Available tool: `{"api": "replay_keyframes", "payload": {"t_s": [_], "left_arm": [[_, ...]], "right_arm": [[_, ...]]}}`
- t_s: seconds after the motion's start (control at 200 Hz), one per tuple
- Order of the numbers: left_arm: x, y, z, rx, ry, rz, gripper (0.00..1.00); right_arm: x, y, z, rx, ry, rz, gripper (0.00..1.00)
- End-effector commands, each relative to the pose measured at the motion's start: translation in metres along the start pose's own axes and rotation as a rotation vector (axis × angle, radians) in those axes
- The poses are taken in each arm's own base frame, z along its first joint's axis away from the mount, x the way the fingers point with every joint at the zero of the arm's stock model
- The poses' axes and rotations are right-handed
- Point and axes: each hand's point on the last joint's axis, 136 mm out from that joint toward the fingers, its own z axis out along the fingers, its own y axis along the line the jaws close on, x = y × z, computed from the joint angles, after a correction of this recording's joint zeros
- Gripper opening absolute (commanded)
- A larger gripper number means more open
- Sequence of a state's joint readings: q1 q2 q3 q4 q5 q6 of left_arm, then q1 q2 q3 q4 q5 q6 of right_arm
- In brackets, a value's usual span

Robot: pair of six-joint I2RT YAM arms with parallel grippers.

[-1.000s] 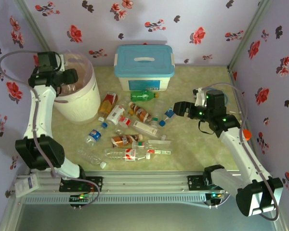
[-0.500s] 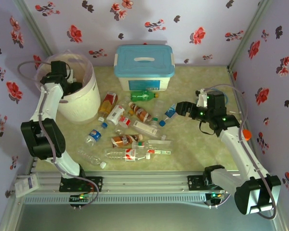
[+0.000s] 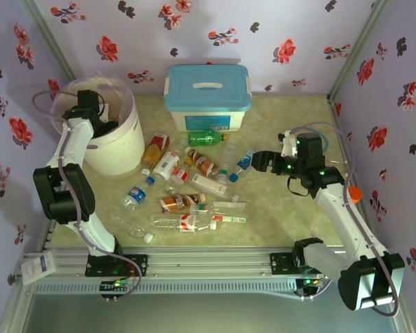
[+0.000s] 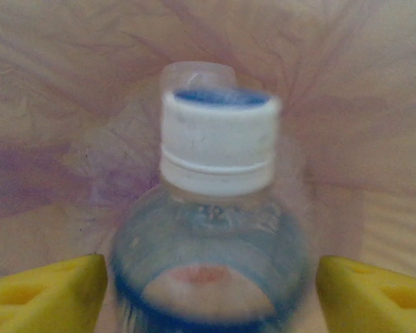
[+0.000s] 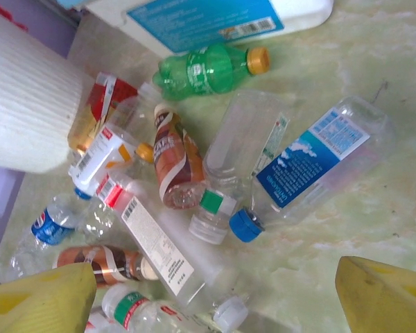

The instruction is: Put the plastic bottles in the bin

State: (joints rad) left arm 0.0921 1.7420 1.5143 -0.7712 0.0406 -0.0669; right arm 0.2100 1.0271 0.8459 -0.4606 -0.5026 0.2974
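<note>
My left gripper (image 3: 99,123) is inside the bin (image 3: 121,149), a round white bucket with a pinkish liner (image 4: 69,90). A clear bottle (image 4: 215,229) with a white cap and a blue label sits blurred between its yellow fingers (image 4: 48,291), with a narrow gap on each side; the gripper (image 4: 211,277) is open. Several plastic bottles (image 3: 194,187) lie scattered mid-table. My right gripper (image 3: 260,161) hangs open just right of them, over a blue-labelled bottle (image 5: 319,163), a green-capped one (image 5: 211,211) and an amber one (image 5: 172,166). Its fingers (image 5: 41,302) hold nothing.
A white box with a light-blue lid (image 3: 208,94) stands at the back, with a green bottle (image 3: 208,137) lying in front of it. Flowered walls close in the table on three sides. The bin's ribbed wall (image 5: 28,125) rises at the left of the bottle pile.
My left gripper has gone from above the bin's rim down into the bin with the bottle. My right gripper has dipped slightly.
</note>
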Motion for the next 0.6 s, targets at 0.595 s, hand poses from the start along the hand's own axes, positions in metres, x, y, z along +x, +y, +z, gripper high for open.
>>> {"api": "replay_keyframes", "payload": {"t_s": [0.595], "left_arm": [[-0.052, 0.006, -0.120, -0.056, -0.259, 0.009, 1.00]], "right_arm": [[0.096, 0.045, -0.007, -0.015, 0.407, -1.051, 0.94]]}}
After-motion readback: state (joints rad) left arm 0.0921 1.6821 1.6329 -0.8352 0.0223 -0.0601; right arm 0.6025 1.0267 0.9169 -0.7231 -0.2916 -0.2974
